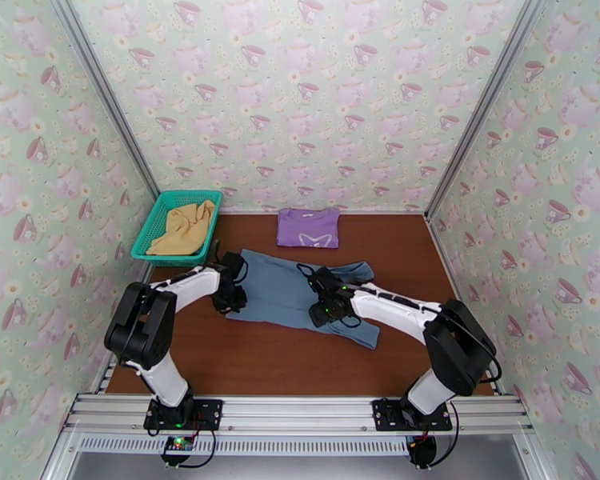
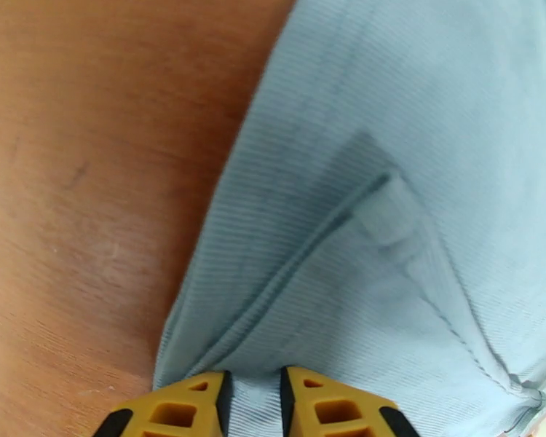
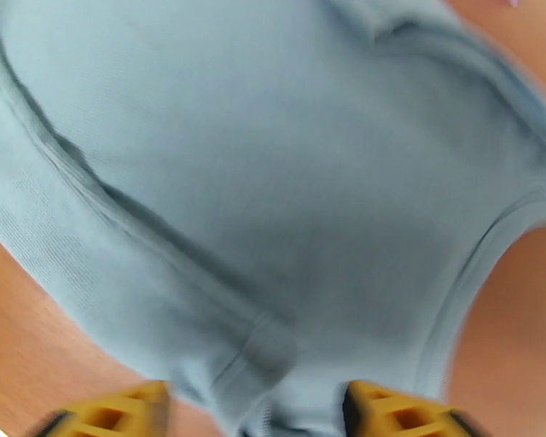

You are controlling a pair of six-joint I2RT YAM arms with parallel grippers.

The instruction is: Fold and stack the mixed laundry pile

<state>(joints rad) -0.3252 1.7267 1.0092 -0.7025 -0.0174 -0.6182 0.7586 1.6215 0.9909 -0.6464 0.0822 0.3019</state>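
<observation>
the grey-blue piece (image 1: 288,294) lies spread across the middle of the counter (image 1: 260,354). the left claw (image 2: 252,402) is pinched narrow on a sliver of its left edge, while the right claw (image 3: 255,413) stands wide over the other side, holding nothing. that thin bite could slip out when the fold gets pulled, or with one side loose the cloth drags and bunches instead of folding flat. a skewed pull could also shove it into the folded purple t-shirt (image 1: 308,227) at the far edge.

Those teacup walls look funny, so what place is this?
Likely a robot practice booth, not a home: metal frame posts, two robot arms bolted at a table, a blue shirt to fold.
</observation>
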